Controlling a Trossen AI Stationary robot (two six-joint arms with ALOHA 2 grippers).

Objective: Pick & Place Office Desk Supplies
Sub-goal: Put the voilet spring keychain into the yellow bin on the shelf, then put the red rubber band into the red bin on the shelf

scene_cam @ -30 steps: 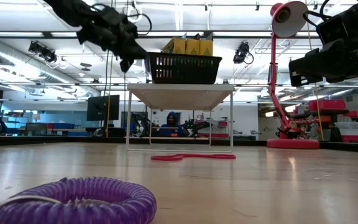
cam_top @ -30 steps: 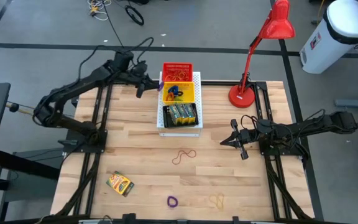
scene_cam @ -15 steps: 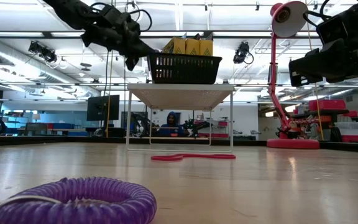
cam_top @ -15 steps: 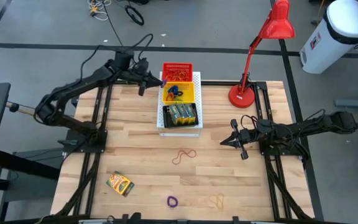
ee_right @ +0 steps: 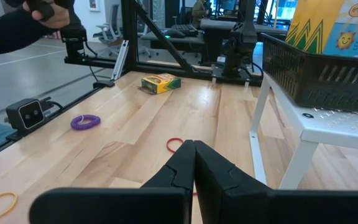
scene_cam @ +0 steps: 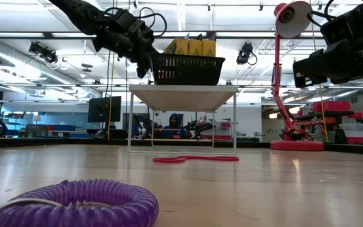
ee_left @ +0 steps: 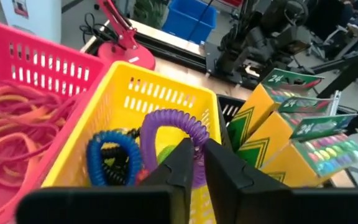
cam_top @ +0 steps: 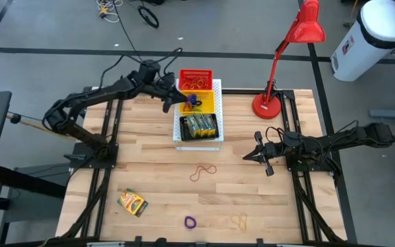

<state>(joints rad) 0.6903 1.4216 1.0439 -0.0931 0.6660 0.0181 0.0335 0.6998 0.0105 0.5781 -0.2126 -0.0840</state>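
Placing step: left end effector (ee_left: 194, 163) over the yellow plastic basket (ee_left: 129, 99), fingers clenched on a purple coiled elastic loop (ee_left: 174, 124). Next move, I judge: release it there. Right end effector (cam_top: 260, 155) waits above the tabletop (cam_top: 156, 178), clenched, empty.

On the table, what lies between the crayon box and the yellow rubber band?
In the high view, the purple loop lies between the crayon box and the yellow rubber band.
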